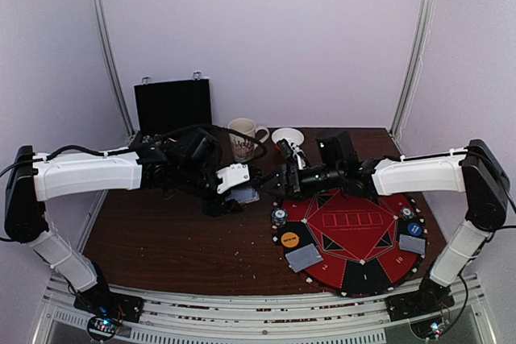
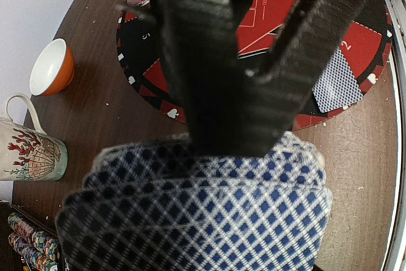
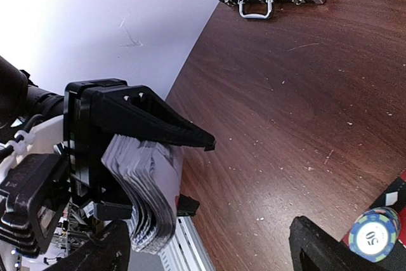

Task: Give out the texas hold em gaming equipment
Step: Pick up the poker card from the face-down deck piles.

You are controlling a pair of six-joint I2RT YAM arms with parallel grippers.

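Note:
My left gripper (image 1: 235, 186) is shut on a fanned deck of blue-diamond-backed cards (image 2: 203, 207), held above the brown table left of the mat. In the right wrist view the deck (image 3: 143, 188) shows edge-on, clamped in the left gripper (image 3: 136, 125). My right gripper (image 1: 284, 180) faces it from the right, open and empty (image 3: 212, 245), a short way from the deck. Single cards (image 1: 304, 259) (image 1: 412, 244) lie face down on the mat, beside an orange button (image 1: 289, 239) and a blue button (image 1: 414, 230). Chip stacks (image 1: 278, 217) (image 1: 407, 213) stand at the mat's rim.
The round red-and-black mat (image 1: 355, 235) covers the right half of the table. An open black case (image 1: 172, 105) with chips stands at the back left. A patterned mug (image 1: 246, 138) and an orange-and-white bowl (image 1: 288, 136) sit behind the grippers.

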